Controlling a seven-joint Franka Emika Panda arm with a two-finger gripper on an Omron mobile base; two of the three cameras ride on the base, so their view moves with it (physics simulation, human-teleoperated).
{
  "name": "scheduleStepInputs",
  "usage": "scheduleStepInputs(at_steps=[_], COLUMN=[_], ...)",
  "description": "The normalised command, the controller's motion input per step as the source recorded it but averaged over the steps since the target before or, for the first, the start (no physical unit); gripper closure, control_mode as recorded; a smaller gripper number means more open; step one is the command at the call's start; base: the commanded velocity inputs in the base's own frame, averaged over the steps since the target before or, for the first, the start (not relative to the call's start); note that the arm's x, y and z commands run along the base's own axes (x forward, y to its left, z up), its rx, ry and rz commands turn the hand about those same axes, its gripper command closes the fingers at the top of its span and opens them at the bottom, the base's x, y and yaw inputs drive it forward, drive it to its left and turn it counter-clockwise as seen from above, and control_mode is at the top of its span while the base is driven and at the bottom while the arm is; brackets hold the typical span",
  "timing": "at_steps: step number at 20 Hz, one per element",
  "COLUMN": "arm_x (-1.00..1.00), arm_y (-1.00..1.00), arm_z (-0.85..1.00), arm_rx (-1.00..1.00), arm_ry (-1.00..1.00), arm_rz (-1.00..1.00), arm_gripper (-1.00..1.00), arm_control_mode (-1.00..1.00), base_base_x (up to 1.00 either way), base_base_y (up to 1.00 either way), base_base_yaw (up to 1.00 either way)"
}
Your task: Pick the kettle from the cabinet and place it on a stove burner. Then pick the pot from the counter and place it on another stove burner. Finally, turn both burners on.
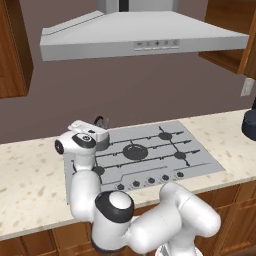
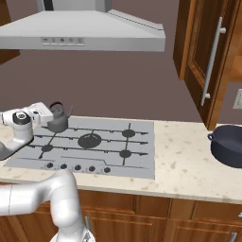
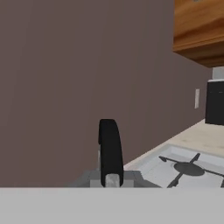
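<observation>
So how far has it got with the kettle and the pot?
The kettle is out of the cabinet and sits at the cooktop's back-left burner, the gripper shut on its handle, so the first placing is nearly done. The pot waits on the counter. Moving it and turning both burners on remain.

The arm [image 1: 150, 220] rises from the lower right of the left base view, bends up to mid-left, its wrist level. The gripper [image 2: 53, 115] sits at mid-left, jaws closed.
</observation>
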Motion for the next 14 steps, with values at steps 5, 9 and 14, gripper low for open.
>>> scheduleStepInputs(at_steps=[5, 9, 14], arm_x=[0.16, 0.15, 0.12], arm_y=[0.02, 0.11, 0.12], arm_z=[-0.09, -0.14, -0.07], arm_rx=[0.03, 0.03, 0.02], arm_ry=[0.00, 0.00, 0.00], arm_rz=[0.00, 0.00, 0.00], arm_gripper=[1.00, 1.00, 1.00], arm_control_mode=[-1.00, -1.00, -1.00], base_base_x=[0.00, 0.00, 0.00], base_base_y=[0.00, 0.00, 0.00], base_base_yaw=[0.00, 0.00, 0.00])
